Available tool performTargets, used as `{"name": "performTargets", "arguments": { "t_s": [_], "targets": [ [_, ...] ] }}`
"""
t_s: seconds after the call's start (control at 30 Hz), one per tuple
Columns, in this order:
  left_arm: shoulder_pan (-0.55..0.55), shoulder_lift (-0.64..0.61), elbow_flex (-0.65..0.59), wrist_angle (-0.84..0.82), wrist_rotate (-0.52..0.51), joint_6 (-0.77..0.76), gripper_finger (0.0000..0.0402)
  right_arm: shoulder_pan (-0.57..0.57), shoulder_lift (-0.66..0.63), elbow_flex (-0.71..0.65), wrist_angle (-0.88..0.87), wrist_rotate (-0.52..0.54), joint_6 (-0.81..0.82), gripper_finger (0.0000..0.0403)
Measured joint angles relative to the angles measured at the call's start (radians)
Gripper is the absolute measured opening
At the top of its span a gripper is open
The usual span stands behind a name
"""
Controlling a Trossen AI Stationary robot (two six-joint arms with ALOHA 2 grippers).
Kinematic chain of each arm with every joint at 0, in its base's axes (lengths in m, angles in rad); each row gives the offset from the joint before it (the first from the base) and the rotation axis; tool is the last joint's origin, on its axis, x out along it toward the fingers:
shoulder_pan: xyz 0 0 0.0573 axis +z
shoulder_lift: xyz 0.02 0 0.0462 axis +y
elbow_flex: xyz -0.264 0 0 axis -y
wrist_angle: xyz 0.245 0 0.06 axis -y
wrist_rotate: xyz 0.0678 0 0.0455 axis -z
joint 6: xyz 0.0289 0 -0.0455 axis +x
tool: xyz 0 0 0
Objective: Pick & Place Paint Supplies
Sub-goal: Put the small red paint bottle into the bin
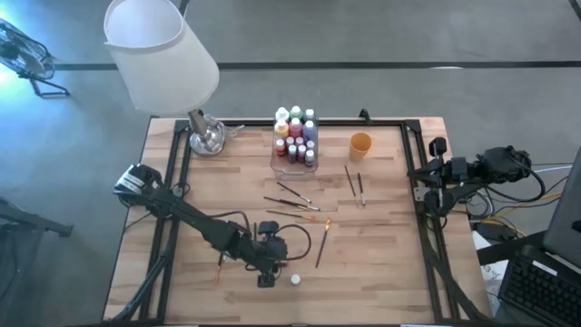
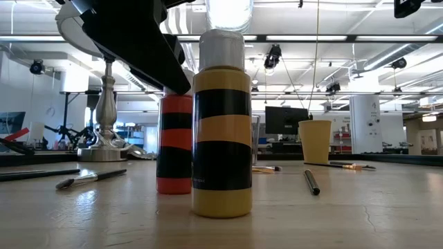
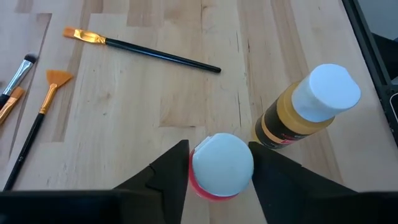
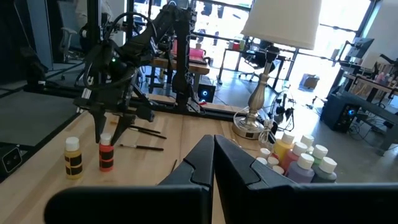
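A red paint bottle with black bands and a white cap (image 3: 222, 165) stands upright on the table near its front edge (image 2: 174, 145). My left gripper (image 3: 220, 163) has come down slanting over it, one finger on each side of the cap (image 4: 106, 138). A yellow paint bottle (image 3: 305, 109) of the same kind stands just to its right (image 1: 295, 280). Thin dark paintbrushes (image 1: 290, 202) lie scattered at mid-table. More bottles fill a clear box (image 1: 295, 136) at the far edge. My right gripper (image 4: 214, 155) is shut and holds nothing, raised at the table's right edge. My left gripper has the red bottle's white cap (image 3: 205, 163) between its two fingers, one on either side. The fingers come from above and from the left, slanting down. The bottle stands upright with its base on the table.
An orange cup (image 1: 360, 143) stands to the right of the box. A lamp with a white shade (image 1: 159, 50) and a metal base (image 1: 206, 136) is at the far left. A long brush (image 1: 320, 245) lies just right of the two bottles, and another brush (image 3: 143, 53) lies beyond them.
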State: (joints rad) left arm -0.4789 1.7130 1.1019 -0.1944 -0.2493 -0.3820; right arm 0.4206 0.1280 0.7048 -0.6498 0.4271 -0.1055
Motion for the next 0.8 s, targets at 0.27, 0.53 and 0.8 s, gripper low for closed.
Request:
{"name": "performTargets", "arguments": {
  "t_s": [0.27,0.53,0.8],
  "targets": [
    [0.000,-0.001,0.000,0.000,-0.015,0.002,0.0122,0.000,0.000,0.000,0.000,0.000,0.000,0.0008],
    [0.001,-0.027,0.061,-0.118,-0.094,-0.004,0.0122,0.000,0.000,0.000,0.000,0.000,0.000,0.0008],
    [0.019,-0.083,0.156,-0.232,-0.470,0.002,0.0123,0.000,0.000,0.000,0.000,0.000,0.000,0.0008]
  ]
}}
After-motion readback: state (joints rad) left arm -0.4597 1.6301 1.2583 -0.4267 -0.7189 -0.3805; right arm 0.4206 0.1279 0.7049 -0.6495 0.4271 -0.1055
